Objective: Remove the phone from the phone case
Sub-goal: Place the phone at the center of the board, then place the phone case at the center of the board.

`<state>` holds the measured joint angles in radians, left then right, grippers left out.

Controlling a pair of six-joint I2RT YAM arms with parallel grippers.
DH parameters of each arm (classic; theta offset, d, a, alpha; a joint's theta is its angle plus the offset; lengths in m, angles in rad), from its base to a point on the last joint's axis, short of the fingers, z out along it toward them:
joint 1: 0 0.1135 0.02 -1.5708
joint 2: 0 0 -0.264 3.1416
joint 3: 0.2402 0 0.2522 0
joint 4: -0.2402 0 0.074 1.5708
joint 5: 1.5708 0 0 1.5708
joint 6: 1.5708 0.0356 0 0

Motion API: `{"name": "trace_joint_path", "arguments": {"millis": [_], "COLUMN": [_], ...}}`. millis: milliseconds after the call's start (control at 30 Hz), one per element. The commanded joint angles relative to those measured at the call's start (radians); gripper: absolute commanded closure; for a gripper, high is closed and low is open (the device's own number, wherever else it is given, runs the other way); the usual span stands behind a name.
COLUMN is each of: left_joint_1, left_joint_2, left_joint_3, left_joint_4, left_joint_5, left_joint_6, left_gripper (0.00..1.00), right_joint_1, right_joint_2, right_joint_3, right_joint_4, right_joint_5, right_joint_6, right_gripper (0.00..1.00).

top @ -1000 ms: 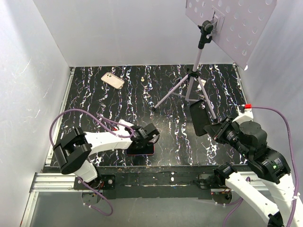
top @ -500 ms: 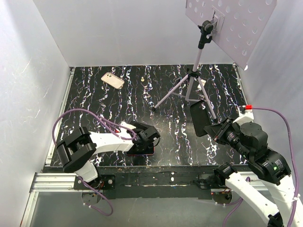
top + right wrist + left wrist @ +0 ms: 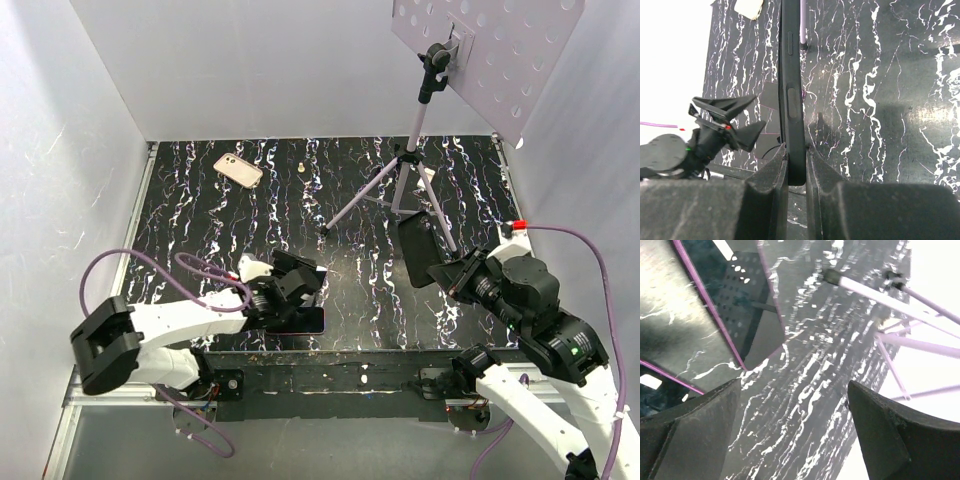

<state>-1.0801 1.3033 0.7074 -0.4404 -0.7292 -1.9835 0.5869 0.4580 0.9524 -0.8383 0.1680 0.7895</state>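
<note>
The right gripper (image 3: 796, 152) squeezes the black phone case (image 3: 790, 75) by its edge and holds it up off the table (image 3: 250, 210), likely so the phone can lie free; the left gripper (image 3: 795, 435) is wide open, holding nothing; the phone (image 3: 305, 320) lies flat at the table's near edge, just beside the left fingers, not between them.

Two arms (image 3: 185, 320) (image 3: 535, 305), one tripod (image 3: 401, 178), one black case (image 3: 415, 250), two phones (image 3: 300, 321) (image 3: 238, 170)
</note>
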Motion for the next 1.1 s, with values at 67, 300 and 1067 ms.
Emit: {"name": "trace_joint_path", "arguments": {"millis": [67, 300, 1067], "left_joint_1": [0.055, 0.343, 0.316], "left_joint_2": [-0.199, -0.332, -0.274], "left_joint_3": [-0.051, -0.007, -0.329], "left_joint_4": [0.406, 0.596, 1.307], "left_joint_5": [0.011, 1.09, 1.154], "left_joint_6": [0.796, 1.303, 0.722], "left_gripper": [0.08, 0.09, 0.2], "right_joint_1": [0.005, 0.004, 0.005], "right_joint_2": [0.047, 0.085, 0.111], "right_joint_3": [-0.053, -0.119, -0.31], "right_joint_4": [0.194, 0.291, 0.689], "right_joint_5": [-0.212, -0.645, -0.564], "right_joint_6": [-0.111, -0.246, 0.05], "right_gripper": [0.99, 0.99, 0.99]}}
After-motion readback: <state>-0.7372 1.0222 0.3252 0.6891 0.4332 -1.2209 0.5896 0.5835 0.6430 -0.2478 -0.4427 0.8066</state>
